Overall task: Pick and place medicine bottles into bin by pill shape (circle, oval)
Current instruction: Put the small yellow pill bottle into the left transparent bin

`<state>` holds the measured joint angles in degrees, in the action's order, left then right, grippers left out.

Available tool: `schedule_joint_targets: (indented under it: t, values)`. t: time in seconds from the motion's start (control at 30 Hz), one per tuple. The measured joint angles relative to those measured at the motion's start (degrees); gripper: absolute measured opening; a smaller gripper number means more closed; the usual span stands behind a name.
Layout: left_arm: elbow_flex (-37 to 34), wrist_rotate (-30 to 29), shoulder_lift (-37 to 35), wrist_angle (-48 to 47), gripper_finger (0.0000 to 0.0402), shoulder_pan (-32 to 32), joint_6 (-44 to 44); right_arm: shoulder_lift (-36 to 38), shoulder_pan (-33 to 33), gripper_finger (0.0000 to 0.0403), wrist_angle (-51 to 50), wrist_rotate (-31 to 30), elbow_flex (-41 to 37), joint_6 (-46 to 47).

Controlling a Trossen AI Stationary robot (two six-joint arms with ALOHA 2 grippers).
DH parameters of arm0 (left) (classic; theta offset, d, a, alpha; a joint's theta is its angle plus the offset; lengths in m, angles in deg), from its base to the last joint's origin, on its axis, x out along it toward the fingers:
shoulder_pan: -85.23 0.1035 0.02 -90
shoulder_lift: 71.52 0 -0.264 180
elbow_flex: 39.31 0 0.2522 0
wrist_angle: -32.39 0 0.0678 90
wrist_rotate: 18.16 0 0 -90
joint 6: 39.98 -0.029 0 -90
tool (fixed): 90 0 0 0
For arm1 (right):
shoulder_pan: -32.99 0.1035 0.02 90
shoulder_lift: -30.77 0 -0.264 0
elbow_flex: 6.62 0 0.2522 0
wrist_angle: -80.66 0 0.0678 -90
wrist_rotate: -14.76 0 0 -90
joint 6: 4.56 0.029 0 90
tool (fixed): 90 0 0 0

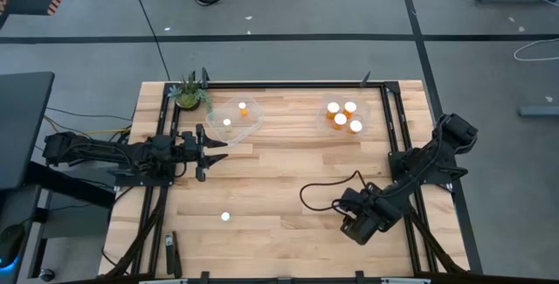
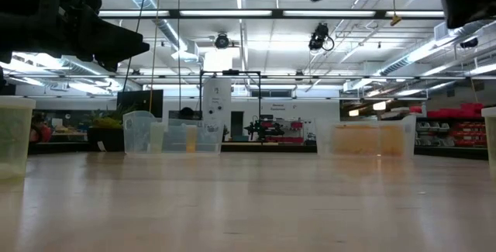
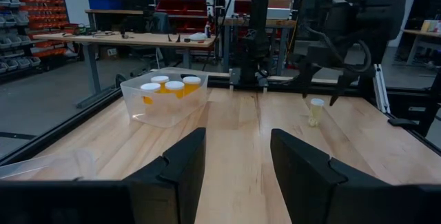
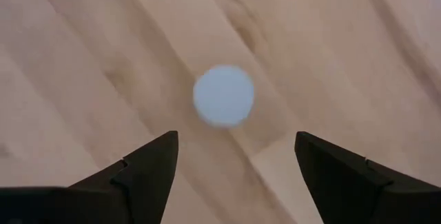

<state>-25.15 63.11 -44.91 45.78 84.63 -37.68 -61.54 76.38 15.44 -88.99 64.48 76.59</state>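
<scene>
So we've got our right claw [image 4: 234,158] spread wide above a white-capped bottle [image 4: 223,95]. Left claw [image 3: 238,158] hangs released over the surface [image 1: 288,179].

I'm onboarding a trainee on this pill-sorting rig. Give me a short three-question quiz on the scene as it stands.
1. How many medicine bottles stand in the clear bin on the robot's right?
2. True or false: the right end effector is shut on a bottle.
3. What lies directly below the right end effector? A) a white-capped bottle B) a plant C) a bin

Key: 1) four; 2) false, it is open and hovering; 3) A.
</scene>
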Motion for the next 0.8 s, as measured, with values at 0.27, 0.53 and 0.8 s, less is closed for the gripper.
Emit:
schedule_joint_targets:
  t: [0.27,0.53,0.8]
  values:
    - [-0.01,-0.02,0.0,0.01,0.0172,0.0,0.0,-0.09,-4.56,0.0298,2.29,1.07,0.0,-6.73]
    - [0.0,0.0,0.0,0.01,0.0172,-0.01,0.0,-0.09,-7.05,0.0293,2.38,1.66,0.0,-8.54]
    - [-0.02,-0.02,0.0,0.02,0.0172,-0.02,0.0,-0.09,-7.02,0.026,2.68,3.09,0.0,-7.61]
